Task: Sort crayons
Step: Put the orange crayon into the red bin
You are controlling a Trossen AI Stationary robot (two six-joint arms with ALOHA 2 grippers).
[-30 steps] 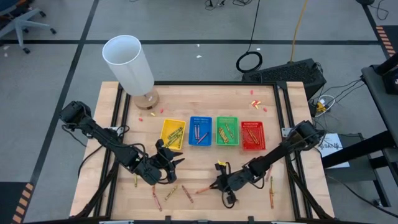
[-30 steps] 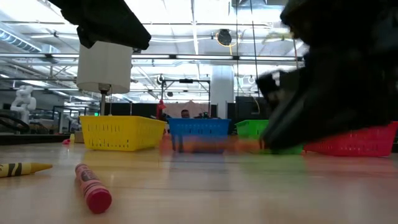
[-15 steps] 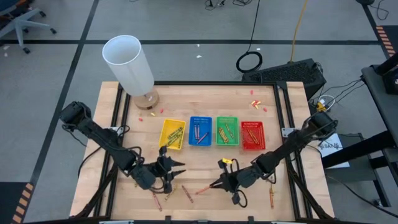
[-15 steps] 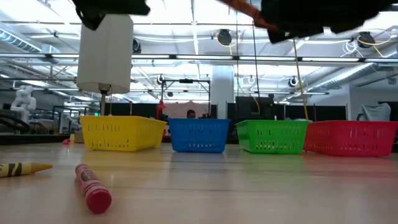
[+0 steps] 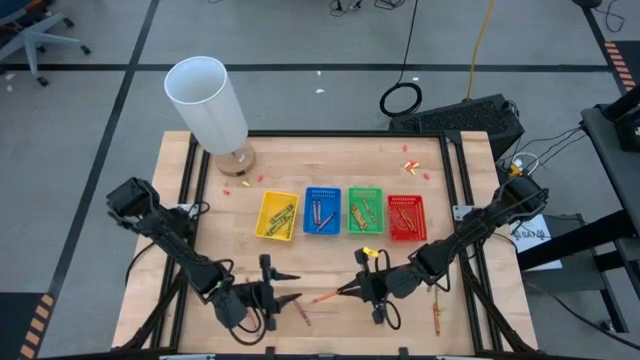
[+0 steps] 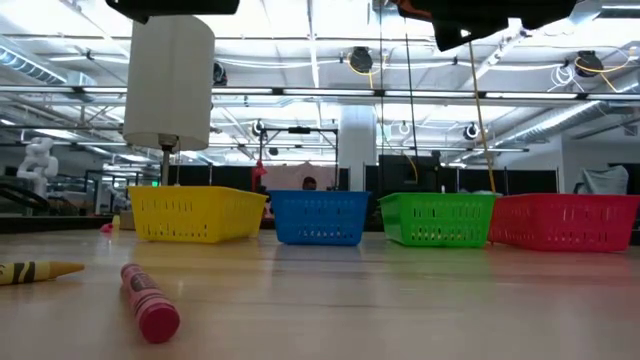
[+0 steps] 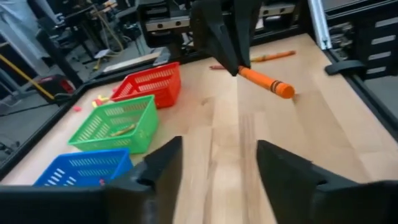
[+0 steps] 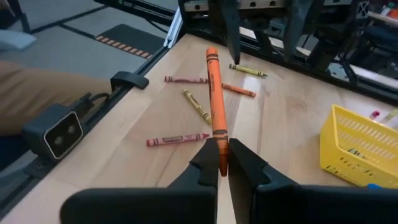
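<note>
My right gripper point(image 5: 350, 291) is shut on an orange crayon point(image 5: 326, 296) above the table's near middle; the crayon also shows in the left wrist view point(image 7: 266, 81). My left gripper point(image 5: 284, 292) is open and empty, just left of the crayon's free tip and facing it. Other crayons lie flat on the table: red point(image 8: 177, 139), yellow point(image 8: 196, 106) and red point(image 8: 186, 79). In the low view a yellow crayon point(image 6: 40, 270) and a red one point(image 6: 150, 305) lie near the front. Several more crayons lie in the trays. My right gripper pinches the orange crayon by one end point(image 8: 217, 138) between its two fingers. The fingers come from the table's right, about level, and lie along the crayon. The rest of the crayon sticks out past the fingertips toward the table's left, lifted clear of the table.
Four trays stand in a row at mid-table: yellow point(image 5: 277, 214), blue point(image 5: 322, 211), green point(image 5: 365, 210) and red point(image 5: 406, 217). A tall white cylinder point(image 5: 205, 100) on a wooden foot stands at the far left. Small pink scraps point(image 5: 245, 182) lie near it. A crayon point(image 5: 437, 314) lies near right.
My right gripper has gone up with the orange crayon, which is now lifted clear of the table. My left gripper has gone level toward the table's near edge, staying open.
</note>
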